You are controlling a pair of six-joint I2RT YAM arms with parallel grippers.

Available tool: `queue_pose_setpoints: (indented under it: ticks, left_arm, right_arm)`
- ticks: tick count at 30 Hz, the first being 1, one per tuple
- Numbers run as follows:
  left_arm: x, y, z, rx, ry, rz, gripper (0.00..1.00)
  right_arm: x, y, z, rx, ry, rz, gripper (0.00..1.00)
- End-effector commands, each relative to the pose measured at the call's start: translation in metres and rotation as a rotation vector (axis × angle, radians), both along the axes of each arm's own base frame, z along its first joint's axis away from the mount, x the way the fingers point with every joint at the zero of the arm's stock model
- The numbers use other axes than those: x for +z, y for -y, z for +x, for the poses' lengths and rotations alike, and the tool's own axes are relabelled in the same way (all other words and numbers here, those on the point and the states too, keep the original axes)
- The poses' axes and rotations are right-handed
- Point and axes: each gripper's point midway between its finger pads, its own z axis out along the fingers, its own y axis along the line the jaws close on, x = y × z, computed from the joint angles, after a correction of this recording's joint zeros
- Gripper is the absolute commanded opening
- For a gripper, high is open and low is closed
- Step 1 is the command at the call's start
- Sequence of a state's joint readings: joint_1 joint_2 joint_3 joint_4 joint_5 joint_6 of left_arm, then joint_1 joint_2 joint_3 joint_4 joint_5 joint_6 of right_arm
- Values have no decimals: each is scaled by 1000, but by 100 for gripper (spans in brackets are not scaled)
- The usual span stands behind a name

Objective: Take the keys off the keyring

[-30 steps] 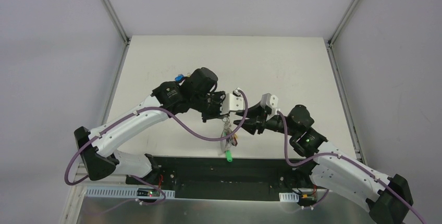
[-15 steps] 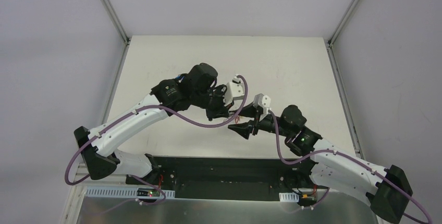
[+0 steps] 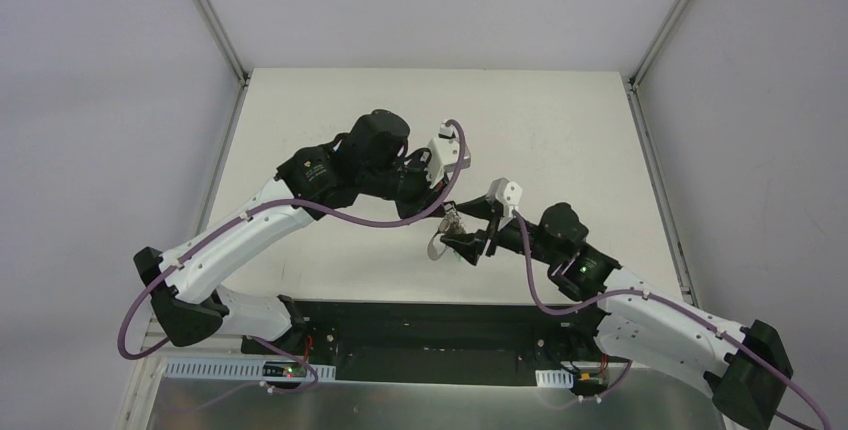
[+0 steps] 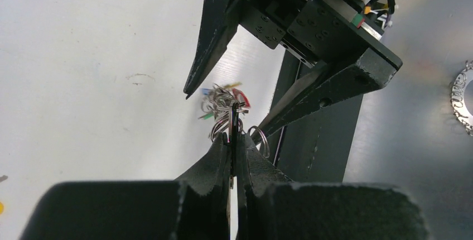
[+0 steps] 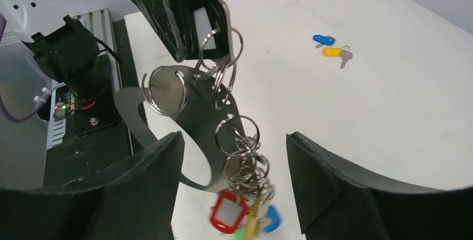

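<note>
My left gripper [image 4: 233,139] is shut on the flat metal clip [image 5: 220,28] at the top of the keyring [image 5: 237,134], holding it above the table. A chain of silver rings hangs from the clip, with a grey strap loop [image 5: 195,117] behind it. Keys with red [image 5: 226,213], yellow, blue and green heads dangle, blurred, at the bottom. My right gripper [image 5: 234,139] is open, one finger on each side of the hanging rings, not touching them. In the top view the left gripper [image 3: 447,212] and right gripper [image 3: 465,240] meet near the table's front middle.
Two loose keys, one blue-headed [image 5: 323,40] and one yellow-headed [image 5: 334,52], lie on the white table beyond the grippers. The black mounting plate [image 3: 420,315] runs along the near edge just below the keyring.
My left gripper has lifted the keyring and drawn it back. The right gripper has opened wider, so the hanging rings now sit between its open fingers.
</note>
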State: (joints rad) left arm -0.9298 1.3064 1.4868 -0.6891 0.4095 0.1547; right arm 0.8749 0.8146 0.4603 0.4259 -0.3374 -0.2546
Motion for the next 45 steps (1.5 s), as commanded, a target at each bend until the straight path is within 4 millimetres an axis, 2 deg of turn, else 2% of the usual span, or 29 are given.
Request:
queue_pose_setpoints:
  ticks: [1,10,15,22,30,36,45]
  left_arm:
    - [45,5,-6,10,17,-133,0]
    - [59,12,-14,-9,-34,-179,0]
    - [65,12,-15,0,-50,-195,0]
    - [59,10,-8,61,-61,-180,0]
    - [42,2,12,173,-25,-123,0]
    - [34,0,23,233,-18,-97,0]
    - [17,4,38,322,-49,-55,0]
  right_arm:
    - [22,10,11,-89,58,48,74]
    - [20,17,32,-199,69,-3,73]
    - [15,32,47,-319,70,-19,73]
    - [17,42,41,-325,80,-20,73]
    - [26,53,19,-268,81,-1,73]
    - [44,43,1,-176,34,78,73]
    - [63,23,10,-198,-144,197,71]
